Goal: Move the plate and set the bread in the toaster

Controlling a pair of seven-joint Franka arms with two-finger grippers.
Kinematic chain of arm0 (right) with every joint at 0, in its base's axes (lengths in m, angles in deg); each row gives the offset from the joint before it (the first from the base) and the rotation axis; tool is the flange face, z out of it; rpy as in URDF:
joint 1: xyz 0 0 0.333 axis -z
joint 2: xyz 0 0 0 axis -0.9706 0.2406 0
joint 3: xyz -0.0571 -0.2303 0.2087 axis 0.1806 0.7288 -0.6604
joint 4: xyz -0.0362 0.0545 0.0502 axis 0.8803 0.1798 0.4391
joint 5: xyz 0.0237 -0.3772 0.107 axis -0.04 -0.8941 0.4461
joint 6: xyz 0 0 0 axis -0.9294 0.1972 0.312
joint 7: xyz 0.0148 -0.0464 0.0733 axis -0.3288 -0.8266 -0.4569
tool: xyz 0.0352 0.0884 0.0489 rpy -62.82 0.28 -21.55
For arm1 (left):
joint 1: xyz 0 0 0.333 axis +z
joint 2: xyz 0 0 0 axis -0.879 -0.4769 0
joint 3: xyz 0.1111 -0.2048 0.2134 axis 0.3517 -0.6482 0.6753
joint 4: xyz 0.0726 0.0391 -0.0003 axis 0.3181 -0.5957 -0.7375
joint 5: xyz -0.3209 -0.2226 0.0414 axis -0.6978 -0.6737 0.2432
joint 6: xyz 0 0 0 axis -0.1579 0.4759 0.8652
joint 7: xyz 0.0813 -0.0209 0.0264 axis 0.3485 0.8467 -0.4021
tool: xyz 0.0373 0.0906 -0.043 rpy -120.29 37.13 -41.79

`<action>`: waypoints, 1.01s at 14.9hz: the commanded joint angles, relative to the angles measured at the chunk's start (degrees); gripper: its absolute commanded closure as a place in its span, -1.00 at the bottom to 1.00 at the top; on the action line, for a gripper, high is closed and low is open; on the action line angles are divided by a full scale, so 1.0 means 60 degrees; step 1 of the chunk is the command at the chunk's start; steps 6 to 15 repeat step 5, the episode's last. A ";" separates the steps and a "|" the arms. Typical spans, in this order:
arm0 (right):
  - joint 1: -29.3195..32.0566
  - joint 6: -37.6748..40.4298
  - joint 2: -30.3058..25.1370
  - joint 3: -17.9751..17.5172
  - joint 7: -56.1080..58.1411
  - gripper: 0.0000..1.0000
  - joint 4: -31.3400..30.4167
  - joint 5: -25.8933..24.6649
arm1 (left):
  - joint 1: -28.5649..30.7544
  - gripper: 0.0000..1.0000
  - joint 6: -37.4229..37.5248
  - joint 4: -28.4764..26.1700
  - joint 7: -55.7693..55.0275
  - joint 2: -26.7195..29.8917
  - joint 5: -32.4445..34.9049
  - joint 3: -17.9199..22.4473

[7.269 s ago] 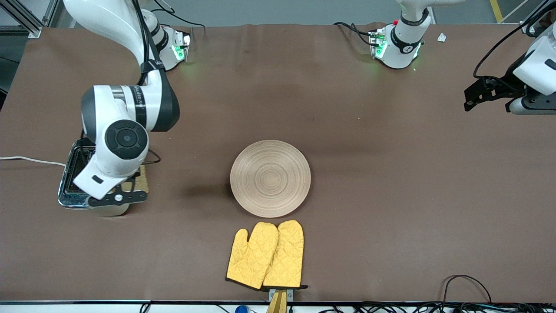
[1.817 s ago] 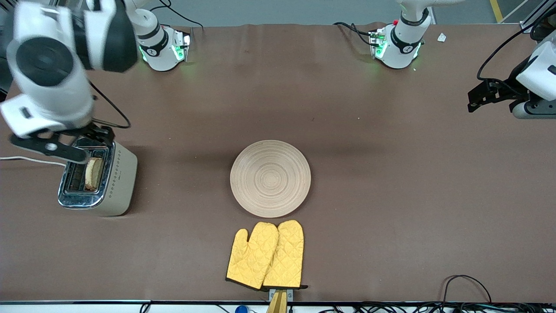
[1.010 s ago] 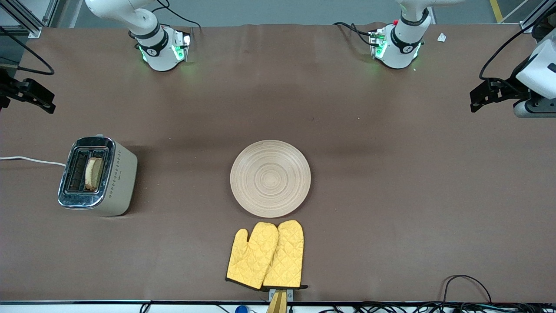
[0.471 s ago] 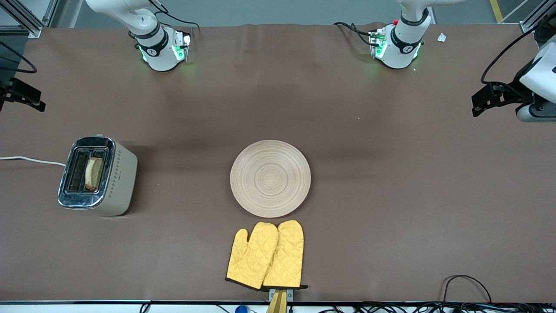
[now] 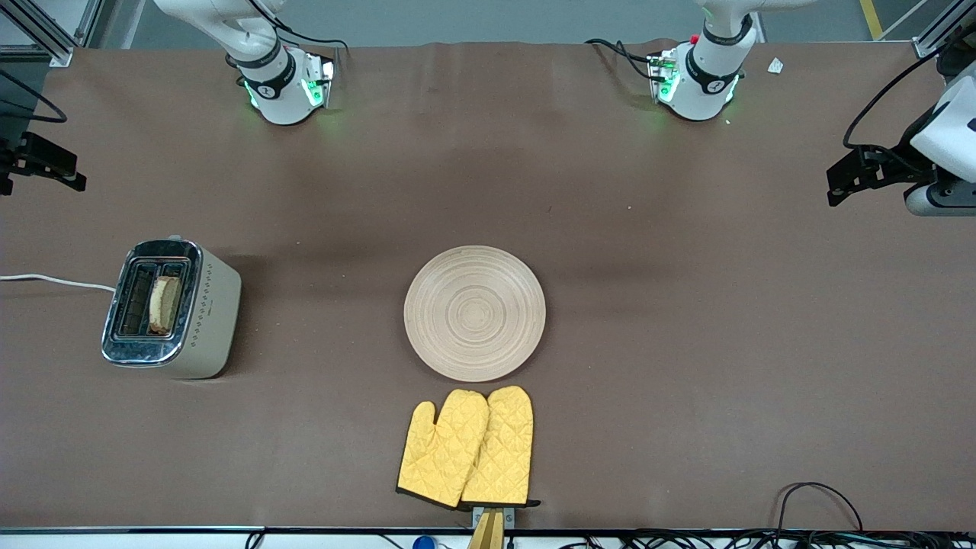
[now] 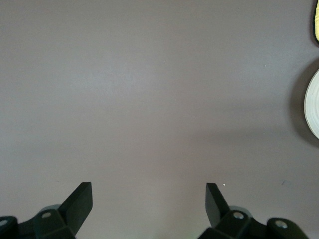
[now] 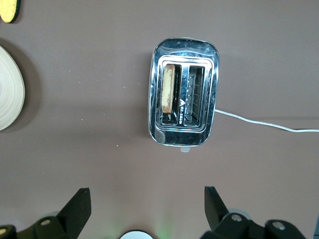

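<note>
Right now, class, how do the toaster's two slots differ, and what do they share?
The toaster slot nearer the plate holds the bread, standing on edge; the slot beside it is empty, its wire guides showing. Both are long, parallel openings in the same shiny chrome top.

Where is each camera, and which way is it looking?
Front view: high across the table, facing both arm bases; shows toaster, plate, yellow mitts, both arms.
Left wrist view: on the left arm, looking down at bare table; its open left tool shows, plate edge too.
Right wrist view: on the right arm, looking down at the toaster with bread; open right tool shows.
Shared: all three see the plate.
</note>
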 commanded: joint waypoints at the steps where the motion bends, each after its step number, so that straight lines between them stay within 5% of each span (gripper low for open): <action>1: 0.1047 0.0031 -0.0319 -0.1028 0.0091 -1.00 -0.0233 0.0150 | -0.0039 -1.00 0.0160 0.0231 0.0002 -0.0094 -0.0355 -0.0035; 15: 0.1196 0.0031 -0.0319 -0.1191 0.0091 -1.00 -0.0219 0.0150 | -0.0009 -1.00 0.0276 0.0231 -0.0013 -0.0094 -0.0388 -0.0005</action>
